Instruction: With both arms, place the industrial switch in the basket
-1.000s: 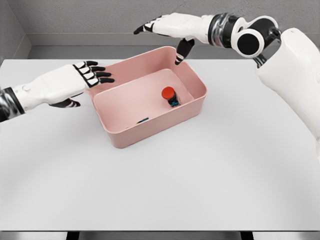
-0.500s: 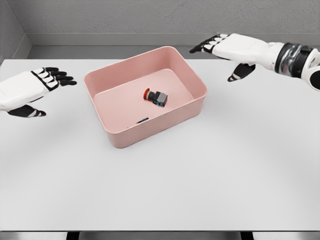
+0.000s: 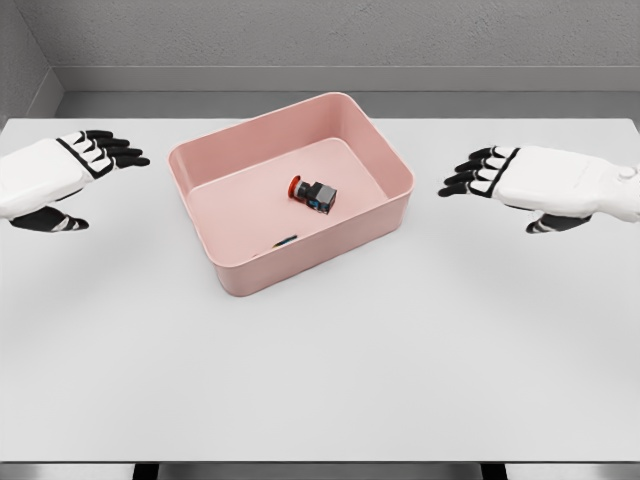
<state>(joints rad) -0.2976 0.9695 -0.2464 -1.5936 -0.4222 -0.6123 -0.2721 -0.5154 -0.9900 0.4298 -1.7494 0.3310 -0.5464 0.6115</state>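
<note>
Since the white table (image 3: 320,380) carries the pink basket (image 3: 232,268) at its middle, and the industrial switch (image 3: 313,194) lies tipped on its side on the basket's floor, the placing looks done. Left hand (image 3: 48,178) and right hand (image 3: 540,182) hover well apart on either side, fingers spread, holding nothing. Retreat is best kept level and wide of the rim.
</note>
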